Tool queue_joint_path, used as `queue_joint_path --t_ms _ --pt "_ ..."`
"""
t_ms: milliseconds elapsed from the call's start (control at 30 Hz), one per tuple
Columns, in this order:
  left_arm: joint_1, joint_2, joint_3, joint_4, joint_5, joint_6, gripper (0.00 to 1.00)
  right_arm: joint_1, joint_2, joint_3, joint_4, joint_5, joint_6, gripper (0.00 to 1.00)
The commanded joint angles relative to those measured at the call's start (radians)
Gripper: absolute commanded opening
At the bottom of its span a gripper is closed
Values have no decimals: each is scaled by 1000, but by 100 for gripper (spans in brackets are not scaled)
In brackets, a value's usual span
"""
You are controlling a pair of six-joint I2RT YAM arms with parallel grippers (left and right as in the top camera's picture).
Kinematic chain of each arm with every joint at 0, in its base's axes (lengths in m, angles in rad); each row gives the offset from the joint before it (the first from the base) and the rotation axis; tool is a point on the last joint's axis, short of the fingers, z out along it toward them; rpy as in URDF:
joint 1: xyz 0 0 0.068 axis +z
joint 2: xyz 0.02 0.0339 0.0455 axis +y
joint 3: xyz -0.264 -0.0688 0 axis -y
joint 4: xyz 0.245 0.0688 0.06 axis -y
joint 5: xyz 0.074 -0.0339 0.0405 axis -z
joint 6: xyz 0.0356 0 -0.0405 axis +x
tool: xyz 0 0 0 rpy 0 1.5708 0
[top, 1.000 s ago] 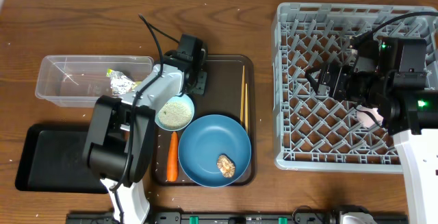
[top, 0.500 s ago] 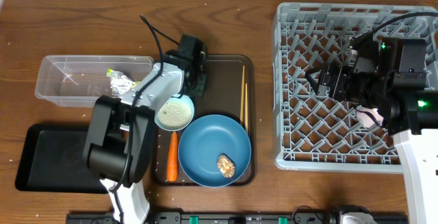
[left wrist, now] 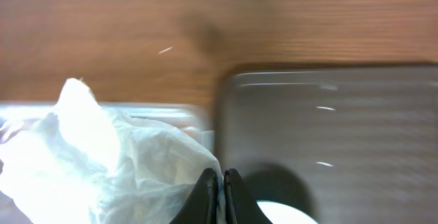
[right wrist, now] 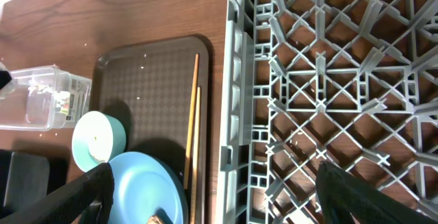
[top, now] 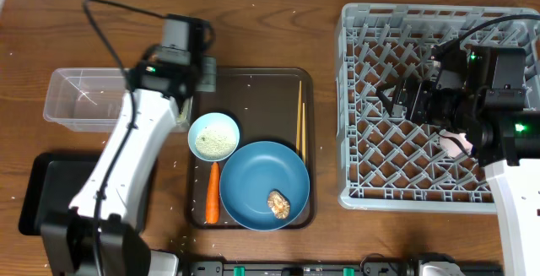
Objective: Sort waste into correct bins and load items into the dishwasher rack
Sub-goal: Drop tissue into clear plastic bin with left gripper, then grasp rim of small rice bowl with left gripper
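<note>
L gripper [left wrist: 220, 186] is pressing its two dark fingers together, pinching the edge of the white napkin [left wrist: 102, 155]. The napkin is hanging just left of the tips, over the right end of the clear tub [top: 76, 99], by the top-left corner of the serving tray [top: 261, 99]. It's thin, crumpled and soft-looking; the wrist pic is blurring.

R gripper [right wrist: 212, 196] is hovering w/ fingers spread wide above the left part of the dishwasher rack [top: 346, 99], a grey plastic lattice of pegs at the desk's [top: 270, 31] right edge.

On the dark, textured tray:
- round bowl [top: 213, 137] holding rice [top: 215, 139], left-centre
- orange carrot [top: 213, 192] lying just below it
- smooth round blue plate [top: 253, 183] carrying a brown lump [top: 278, 202] at the bottom edge
- thin wooden chopsticks [top: 300, 116] lying along the right edge

Black tray [top: 51, 192] is sitting at the desk's bottom-left corner.

Overhead is hiding the napkin under the L arm; only the L wrist cam is showing it. R wrist cam is showing the tub, bowl, plate and chopsticks from the rack side.
</note>
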Motion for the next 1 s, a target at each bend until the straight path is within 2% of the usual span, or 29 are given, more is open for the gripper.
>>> queue_joint_path --t_ms 0,33,67,100,133,167,300,433,567,667,767,967 --pt "88 50 -12 -6 -30 -55 6 11 -1 5 2 -3 -13 87" --pt "113 58 -12 -6 8 -60 8 11 -1 5 2 -3 -13 87" --pt "133 60 -12 -8 61 -60 22 11 -1 5 2 -3 -13 87" --pt "146 60 -12 -11 99 -60 50 11 -1 5 2 -3 -13 87" --pt "159 56 -11 -16 135 -60 71 11 -1 5 2 -3 -13 87" --pt "164 54 -11 -19 145 -60 76 11 -1 5 2 -3 -13 88" --pt "157 15 -10 -52 210 -60 77 11 -1 5 2 -3 -15 89" --pt "96 -47 -10 -123 324 -52 74 11 -1 5 6 18 -18 89" --pt "-23 -71 -10 -231 312 -48 74 11 -1 5 8 66 -17 89" --pt "-106 -61 -17 -291 243 -50 73 11 -1 5 13 68 -17 89" --pt "-161 -40 -53 -277 239 -75 70 11 -1 5 13 68 -17 89" --pt "-207 31 -140 -145 238 -100 60 11 -1 5 12 68 -16 89"
